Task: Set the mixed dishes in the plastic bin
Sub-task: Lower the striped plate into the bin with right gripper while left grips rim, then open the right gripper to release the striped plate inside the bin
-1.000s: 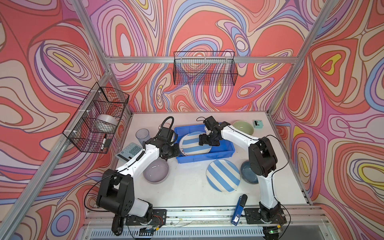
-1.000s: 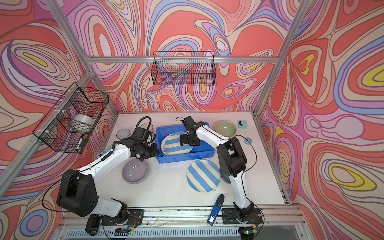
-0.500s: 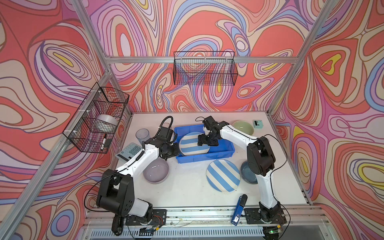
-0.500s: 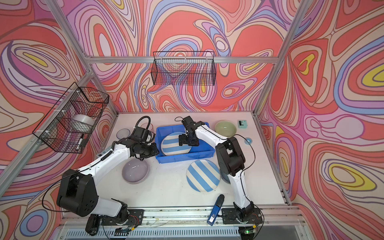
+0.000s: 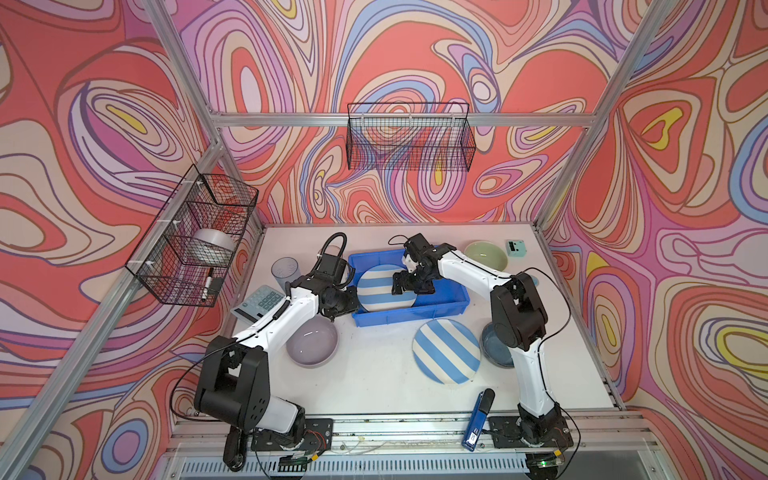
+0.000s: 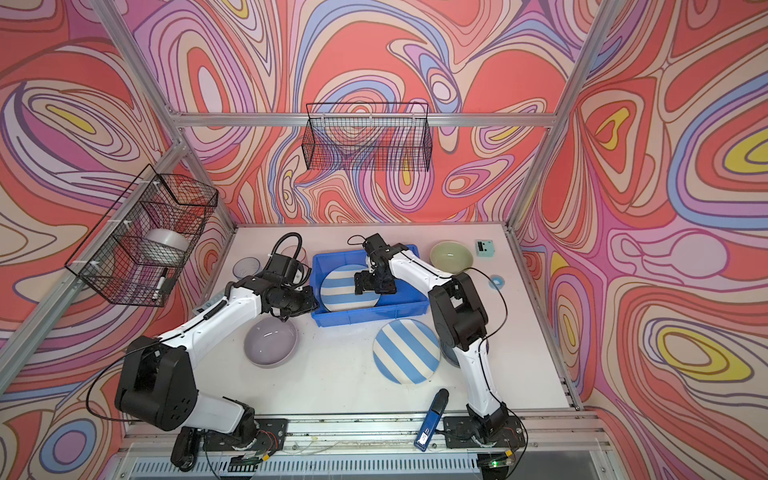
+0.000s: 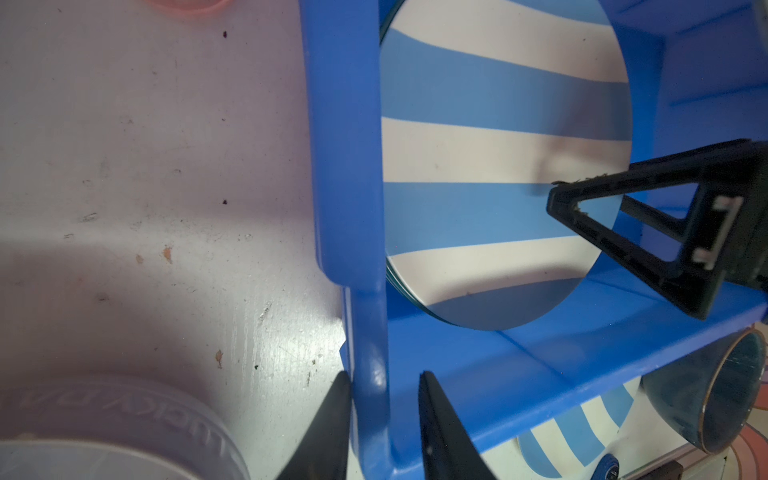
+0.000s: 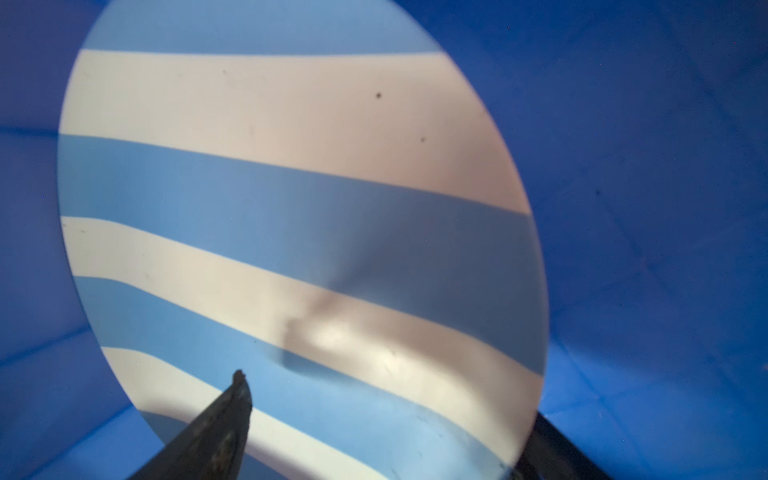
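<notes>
1. The right gripper [image 5: 411,288] has slid a little way across the striped plate [image 5: 376,291], toward the left arm's side. Its fingers are spread about as wide as they were a second ago.
2. The striped plate lies inside the bin [image 5: 399,318], a little further to the left than it was a second ago. In the right wrist view one finger [image 8: 216,428] hangs over the plate and the other sits out past the plate's edge. They are far apart and pinch nothing, so I think the plate has been let go.
3. That means one dish is in the bin. Out on the table [image 5: 374,374] there are still the second striped plate [image 5: 446,351], the purple bowl [image 5: 311,343], the green bowl [image 5: 486,255], the dark blue bowl [image 5: 492,353] and the grey cup [image 5: 285,268]. Most of the job is still to do.
4. The right arm [image 5: 469,270] stands up from the front right of the table, beside the dark blue bowl. It stretches back and in toward the bin. Its wrist bends down, so the gripper points into the bin.
5. The left arm [image 5: 282,320] reaches low across the table, past the purple bowl, to the bin's end. The left gripper [image 7: 382,376] has not moved. Its fingers are close together with the bin's end wall between them, and they seem to pinch it and hold the bin steady.
</notes>
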Controlling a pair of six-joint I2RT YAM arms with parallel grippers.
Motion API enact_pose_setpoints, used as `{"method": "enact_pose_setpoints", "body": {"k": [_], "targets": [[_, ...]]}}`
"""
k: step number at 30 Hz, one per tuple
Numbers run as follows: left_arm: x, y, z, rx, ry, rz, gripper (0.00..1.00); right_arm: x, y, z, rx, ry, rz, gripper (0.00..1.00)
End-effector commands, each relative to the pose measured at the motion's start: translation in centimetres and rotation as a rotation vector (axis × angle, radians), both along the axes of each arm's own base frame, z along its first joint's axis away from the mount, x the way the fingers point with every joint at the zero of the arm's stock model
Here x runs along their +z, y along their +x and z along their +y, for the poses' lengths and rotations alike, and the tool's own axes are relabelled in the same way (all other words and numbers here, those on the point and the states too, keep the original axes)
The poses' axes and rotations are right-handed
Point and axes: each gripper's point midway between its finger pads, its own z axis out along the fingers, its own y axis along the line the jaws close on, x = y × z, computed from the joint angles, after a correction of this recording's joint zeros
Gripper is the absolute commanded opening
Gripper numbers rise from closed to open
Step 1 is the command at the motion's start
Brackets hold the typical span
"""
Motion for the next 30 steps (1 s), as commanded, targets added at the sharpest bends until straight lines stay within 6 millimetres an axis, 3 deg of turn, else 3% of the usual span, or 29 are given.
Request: {"method": "enact_pose_setpoints", "body": {"k": [1,11,22,30], "targets": [[0.3,0.5,0.0,-0.011,-0.006,-0.012,0.31,1.8,0.3,-0.7,0.009,-0.036,-0.069,0.98],[0.5,0.6,-0.1,-0.014,-0.007,-0.014,0.31,2.4,1.1,-0.5,0.005,-0.038,-0.097,0.98],[0.9,0.6,-0.1,-0.020,-0.010,-0.020,0.31,2.3,0.6,2.6,0.051,0.081,-0.047,0.95],[0.7,0.5,-0.1,-0.023,-0.014,-0.014,0.31,3.1,0.4,2.3,0.048,0.089,-0.073,0.95]]}}
